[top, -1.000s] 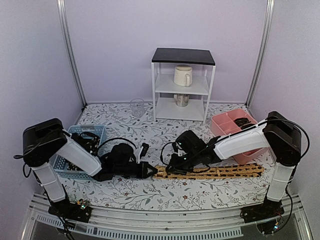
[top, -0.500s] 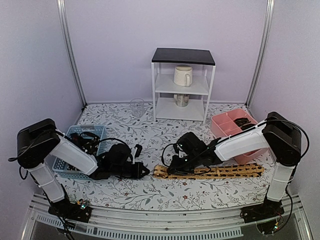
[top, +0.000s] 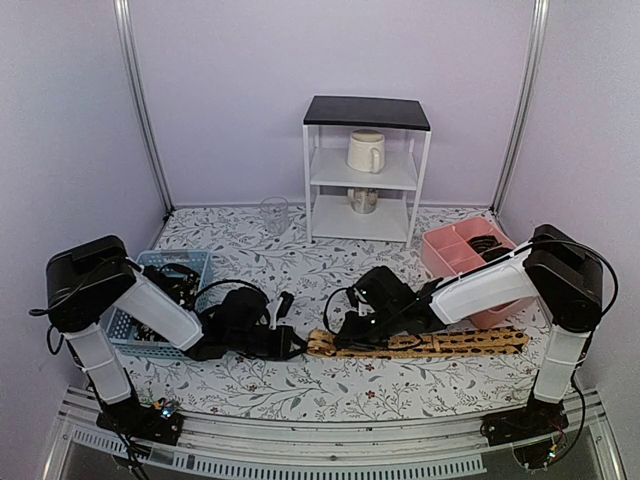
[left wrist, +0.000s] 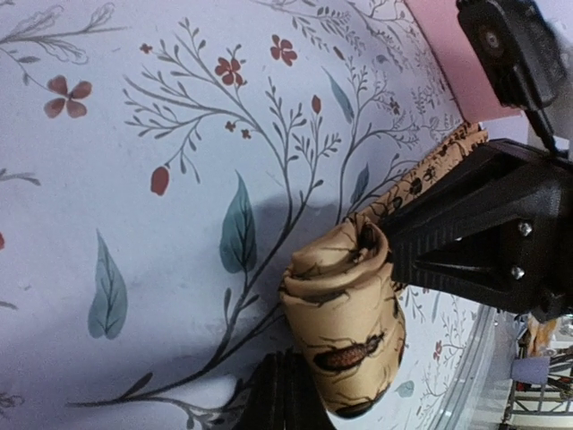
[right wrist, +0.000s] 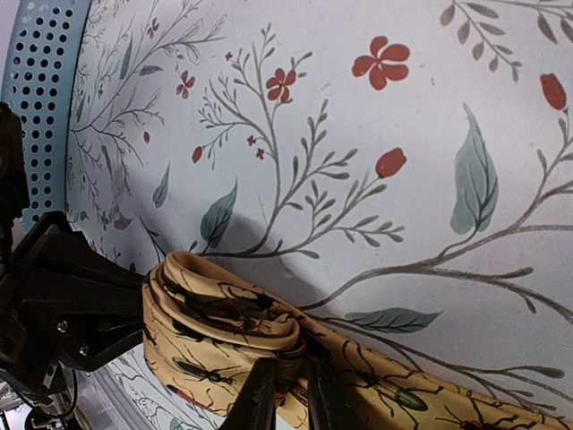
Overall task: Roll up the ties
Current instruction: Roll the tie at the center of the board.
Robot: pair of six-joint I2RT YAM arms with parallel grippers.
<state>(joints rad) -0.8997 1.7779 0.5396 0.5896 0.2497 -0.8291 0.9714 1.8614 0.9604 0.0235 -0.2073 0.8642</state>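
A tan-orange tie [top: 450, 343] printed with dark insects lies flat along the table's front, running left from the pink tray. Its left end is wound into a small roll [top: 320, 343] [left wrist: 345, 305] [right wrist: 215, 331]. My right gripper [top: 347, 335] [right wrist: 288, 394] reaches over from the right and is shut on a fold of fabric at the roll's base. My left gripper [top: 300, 344] [left wrist: 285, 399] is shut with nothing between its fingers, its tips right beside the roll's left side.
A blue mesh basket [top: 150, 300] with dark fabric in it stands at the left, behind my left arm. The pink divided tray [top: 455, 255] sits at the right. A white shelf unit [top: 365, 215] with a mug and a clear glass [top: 274, 213] stand at the back.
My left gripper drew back to the left from the tie's end, then came in again beside the roll. My right gripper stayed pinched on the rolled end.
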